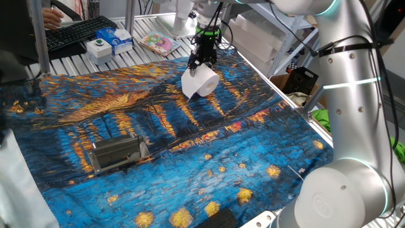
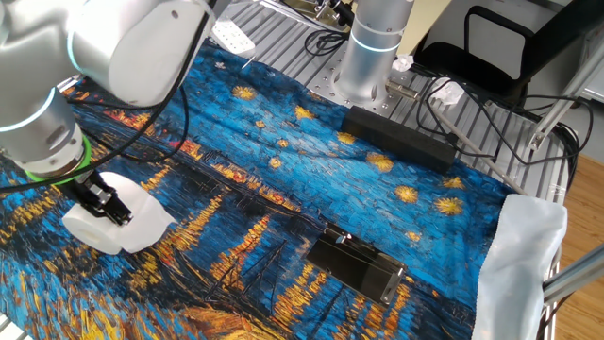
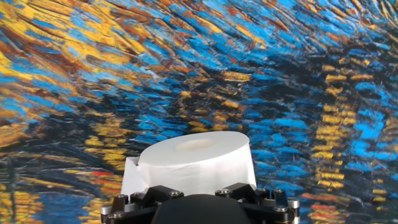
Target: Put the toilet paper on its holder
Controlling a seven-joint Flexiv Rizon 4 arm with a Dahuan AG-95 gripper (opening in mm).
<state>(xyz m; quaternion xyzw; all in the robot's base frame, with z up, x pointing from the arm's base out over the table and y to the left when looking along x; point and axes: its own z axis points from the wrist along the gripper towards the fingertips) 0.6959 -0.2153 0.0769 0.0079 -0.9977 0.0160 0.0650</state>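
The toilet paper (image 1: 201,83) is a white roll with a loose sheet end hanging at its side. My gripper (image 1: 202,63) is shut on it from above, jaws wide across the roll, and holds it tilted over the far part of the painted cloth. The other fixed view shows the black fingers (image 2: 115,209) pressed into the toilet paper (image 2: 127,227). In the hand view the toilet paper (image 3: 196,160) fills the lower middle, its hollow core facing up, towards the camera. The holder (image 1: 117,154), a grey metal bracket with a bar, lies flat on the cloth well apart from the roll, and shows as the holder (image 2: 357,265) in the other fixed view.
A blue and yellow painted cloth (image 1: 190,158) covers the table. Behind it stand a white button box (image 1: 100,47), a blue box (image 1: 119,39), a keyboard (image 1: 74,33) and a colourful book (image 1: 158,43). A black box (image 2: 401,140) lies by the arm's base (image 2: 368,57).
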